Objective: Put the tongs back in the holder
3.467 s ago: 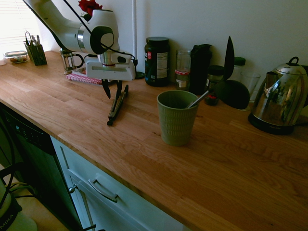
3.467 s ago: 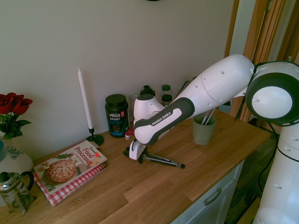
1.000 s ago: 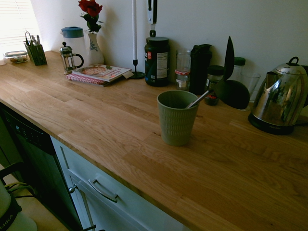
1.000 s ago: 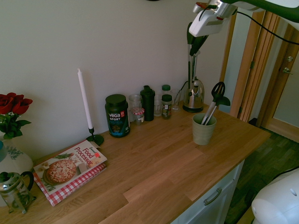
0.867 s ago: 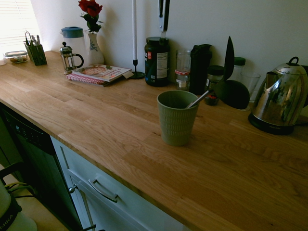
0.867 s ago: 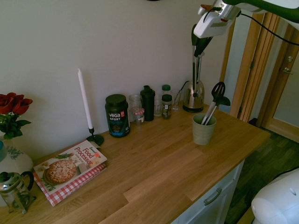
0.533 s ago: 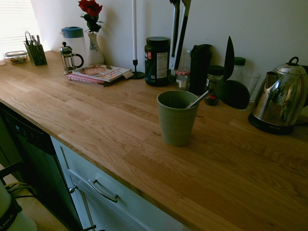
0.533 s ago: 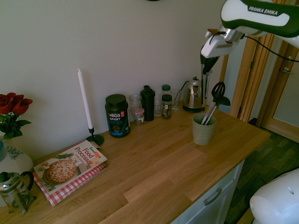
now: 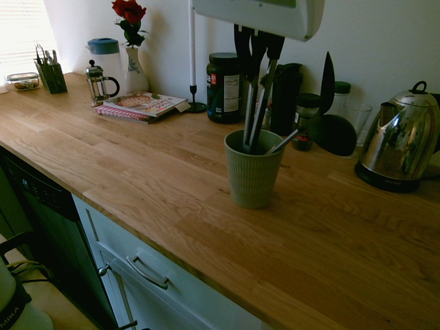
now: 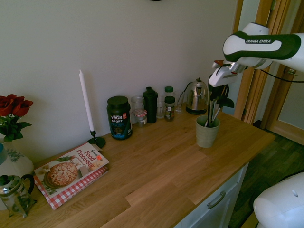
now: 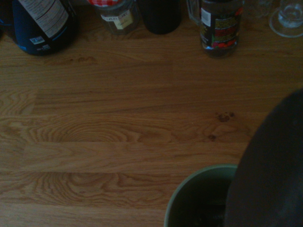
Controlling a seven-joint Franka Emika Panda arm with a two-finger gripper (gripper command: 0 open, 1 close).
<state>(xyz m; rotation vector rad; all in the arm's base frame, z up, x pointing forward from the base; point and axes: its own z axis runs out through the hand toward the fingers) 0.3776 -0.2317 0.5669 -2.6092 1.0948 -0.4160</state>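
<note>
1. Tongs (image 9: pixel 262 103) are hanging upright from the Franka gripper (image 9: pixel 253 67), which is pinching them near their upper part, while their lower ends are dipping inside the rim of the olive-green ribbed cup (image 9: pixel 253 180), as the first exterior view is showing.

2. The slim metal arms are looking stiff and fairly light, likely swinging or twisting if the grip is slackening; the smooth metal is probably offering little friction.

3. The dark upper part is presenting the sensible hold, leaving the long lower arms free to slide down; the two arms are standing slightly apart, so a spreading pair could be catching on the rim.

4. The cup, probably ceramic and breakable, is likely calling for a straight, gentle descent, since a sideways push could be tipping it.

5. A silver utensil handle (image 9: pixel 283 141) is leaning over the cup's right rim, and a black ladle (image 9: pixel 335 134) is crowding the right side, so the left part of the mouth is seeming the safer way in.

6. Bare wooden countertop (image 9: pixel 172 172) is stretching left and near, toward the front edge; a black shaker bottle (image 9: pixel 286 110) and a supplement tub (image 9: pixel 224 89) are lining the far side, and a steel kettle (image 9: pixel 402 141) is standing well apart at right.
</note>
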